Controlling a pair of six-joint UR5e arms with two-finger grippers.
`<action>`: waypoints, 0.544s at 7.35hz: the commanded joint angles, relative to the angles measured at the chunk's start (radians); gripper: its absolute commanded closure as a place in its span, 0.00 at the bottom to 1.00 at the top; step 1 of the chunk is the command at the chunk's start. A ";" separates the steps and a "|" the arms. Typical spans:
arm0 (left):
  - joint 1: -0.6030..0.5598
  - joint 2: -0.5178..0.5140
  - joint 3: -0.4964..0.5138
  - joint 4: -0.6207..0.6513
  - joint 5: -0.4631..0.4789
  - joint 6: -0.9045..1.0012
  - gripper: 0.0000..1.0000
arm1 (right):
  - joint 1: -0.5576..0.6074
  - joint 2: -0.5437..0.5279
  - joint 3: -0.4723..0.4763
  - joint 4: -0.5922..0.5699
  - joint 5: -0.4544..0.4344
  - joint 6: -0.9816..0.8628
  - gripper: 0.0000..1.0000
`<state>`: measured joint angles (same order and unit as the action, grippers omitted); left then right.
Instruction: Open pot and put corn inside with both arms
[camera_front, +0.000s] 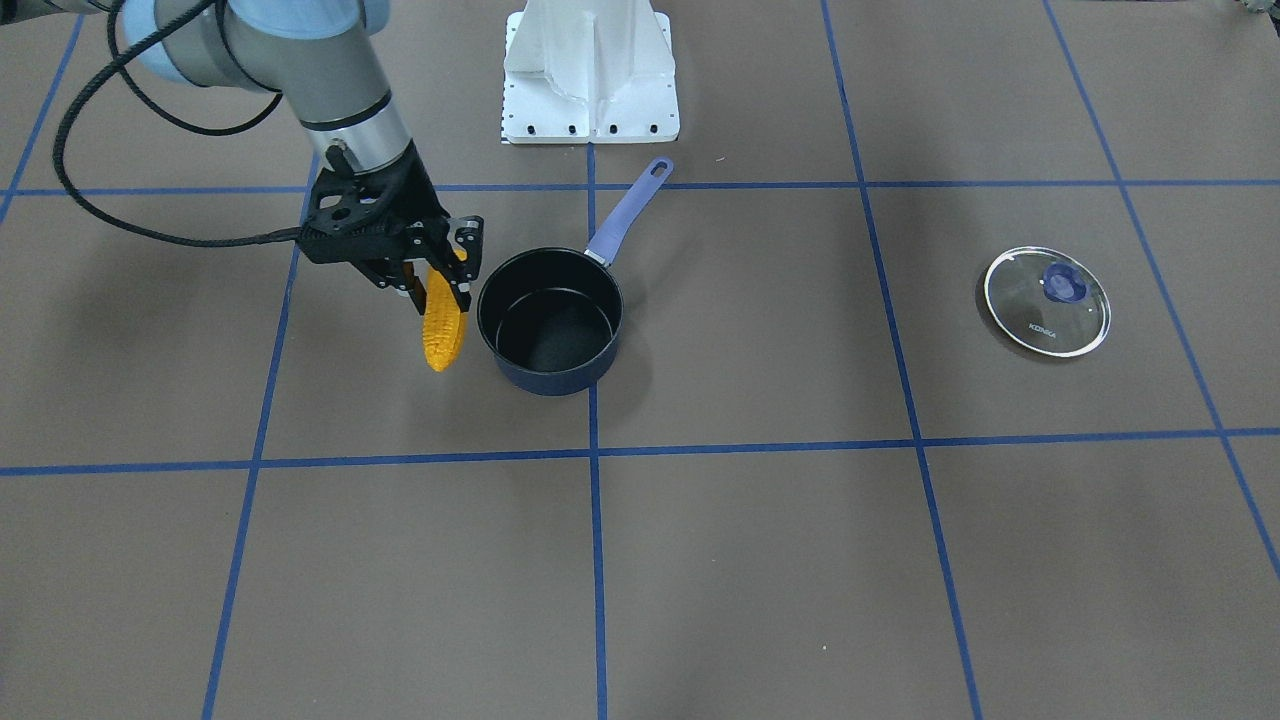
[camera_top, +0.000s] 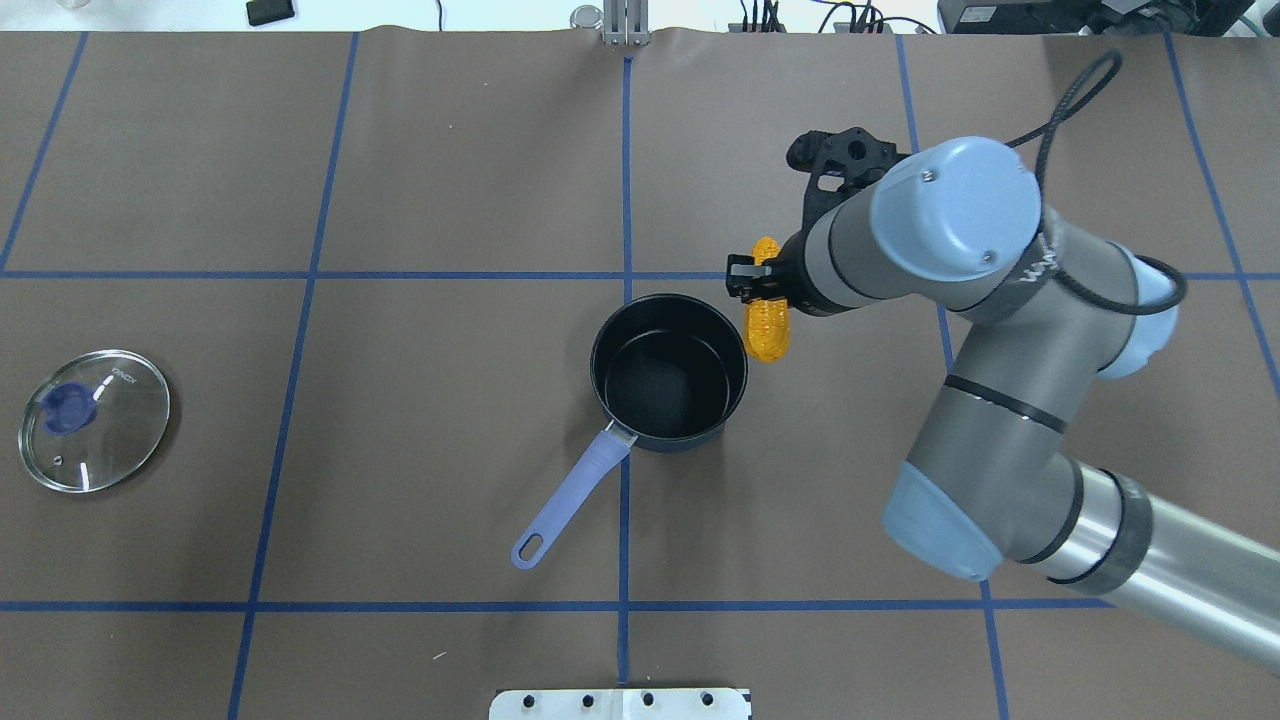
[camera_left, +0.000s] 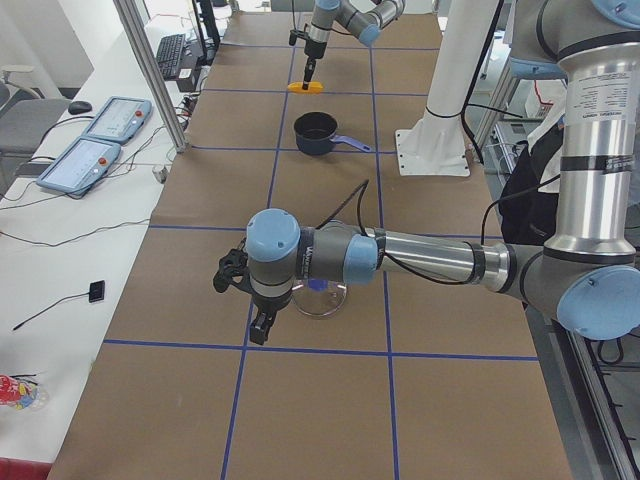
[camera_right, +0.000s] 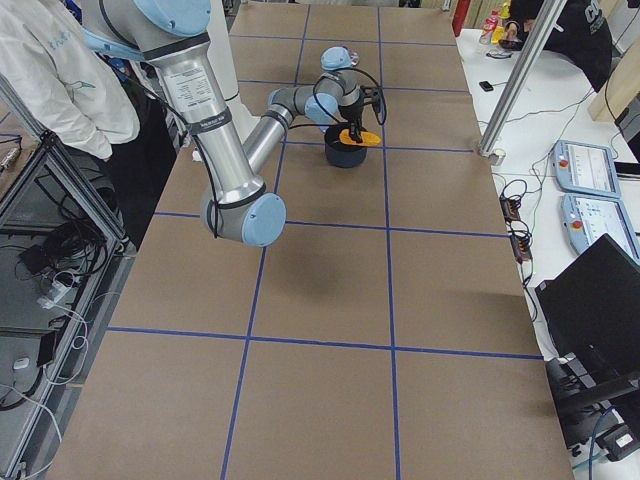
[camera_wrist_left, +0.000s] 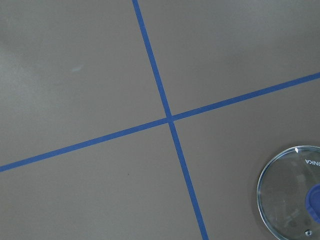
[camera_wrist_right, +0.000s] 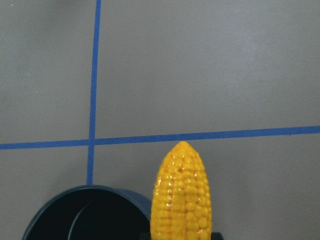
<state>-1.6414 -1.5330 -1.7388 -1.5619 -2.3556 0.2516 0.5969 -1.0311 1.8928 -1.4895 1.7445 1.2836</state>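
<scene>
The corn (camera_front: 443, 325) is clamped in the right tool (camera_front: 437, 276), just beside the rim of the uncovered pot (camera_front: 560, 378) on the bench (camera_front: 760, 560), the glass lid (camera_front: 1047, 301) lying well apart, while I cannot tell whether the left tool (camera_left: 260, 330) is open or closed

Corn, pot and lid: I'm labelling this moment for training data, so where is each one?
corn (camera_front: 443, 325), exterior front-facing view, on its kernelled middle.
pot (camera_front: 555, 380), exterior front-facing view, on its blue outer wall.
lid (camera_front: 1040, 312), exterior front-facing view, on the glass beside its knob.
</scene>
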 joint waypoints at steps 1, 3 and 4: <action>0.000 0.001 0.001 0.000 -0.001 0.002 0.02 | -0.119 0.116 -0.111 -0.037 -0.153 0.121 1.00; 0.000 0.002 0.001 0.000 -0.001 0.002 0.02 | -0.155 0.134 -0.145 -0.035 -0.177 0.146 0.71; 0.000 0.002 0.001 0.000 -0.001 0.002 0.02 | -0.170 0.129 -0.149 -0.035 -0.195 0.164 0.28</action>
<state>-1.6414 -1.5312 -1.7380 -1.5617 -2.3562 0.2530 0.4482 -0.9035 1.7561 -1.5244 1.5709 1.4271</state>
